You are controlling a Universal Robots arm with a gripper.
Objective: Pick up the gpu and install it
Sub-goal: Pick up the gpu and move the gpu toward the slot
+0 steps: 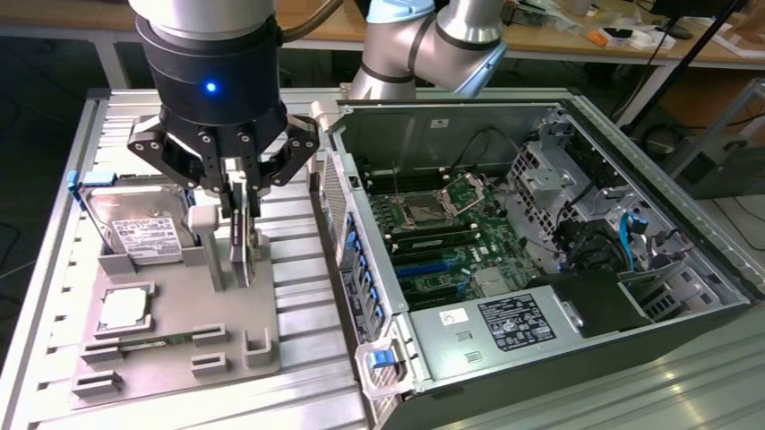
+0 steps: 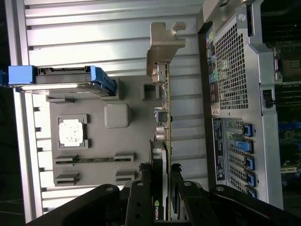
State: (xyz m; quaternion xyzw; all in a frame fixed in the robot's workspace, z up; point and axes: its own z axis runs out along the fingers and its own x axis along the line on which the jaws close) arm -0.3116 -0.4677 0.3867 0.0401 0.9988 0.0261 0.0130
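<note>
The gpu point(image 1: 247, 253) stands on edge over the grey fixture tray point(image 1: 179, 367), left of the open computer case point(image 1: 669, 296) in the exterior view. My gripper point(image 1: 243, 204) comes down from above, one finger on each side of the card, and looks shut on it. In the wrist view the gpu point(image 2: 165, 117) is seen edge-on: a thin green board, a black cooler between my fingers point(image 2: 141, 197), and the silver bracket point(image 2: 164, 44) at its far end. I cannot tell whether the card's lower edge still sits in the tray slot.
On the tray are a silver hard drive point(image 1: 141, 228) with blue tabs, a processor point(image 1: 125, 307) and a narrow memory stick point(image 1: 150, 343). The motherboard point(image 1: 449, 233) lies exposed inside the case, whose rear wall point(image 2: 230, 70) stands close beside the card.
</note>
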